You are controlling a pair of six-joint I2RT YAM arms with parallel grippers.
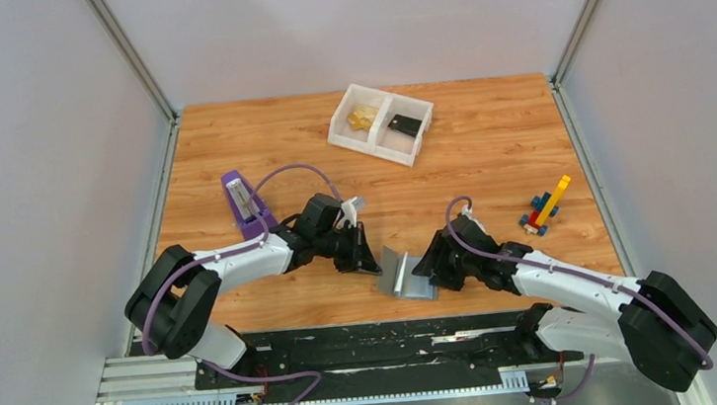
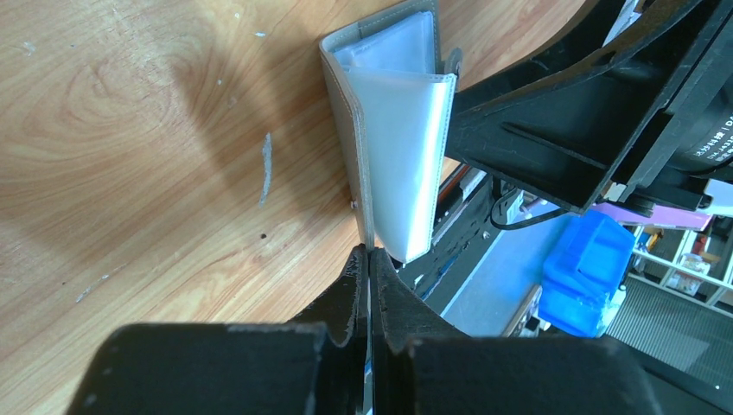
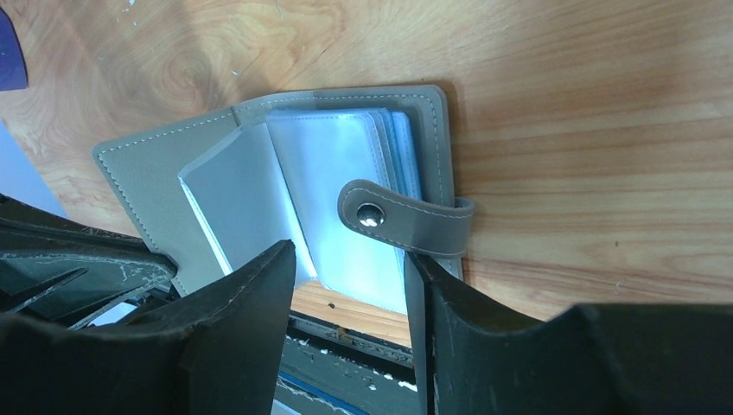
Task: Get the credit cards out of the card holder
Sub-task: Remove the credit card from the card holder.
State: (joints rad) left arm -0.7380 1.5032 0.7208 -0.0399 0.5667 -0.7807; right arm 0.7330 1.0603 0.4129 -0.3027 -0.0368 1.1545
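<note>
The grey card holder point(image 1: 403, 273) lies open near the table's front edge, one panel raised. My left gripper point(image 2: 369, 259) is shut on the edge of that grey cover point(image 2: 346, 121), holding it upright beside the clear sleeves point(image 2: 402, 130). My right gripper point(image 3: 350, 268) is open, its fingertips astride the lower edge of the clear sleeves point(image 3: 333, 181) and close to the snap strap point(image 3: 393, 216). The sleeves look pale and see-through. Gold credit cards point(image 1: 361, 118) lie in the left compartment of the white tray.
The white two-compartment tray point(image 1: 418, 142) stands at the back, a black piece point(image 1: 407, 125) in its right half. A purple object point(image 1: 243, 199) stands by the left arm. A small toy-brick build point(image 1: 546, 209) lies at the right. The black base rail point(image 1: 368, 345) runs just in front of the card holder.
</note>
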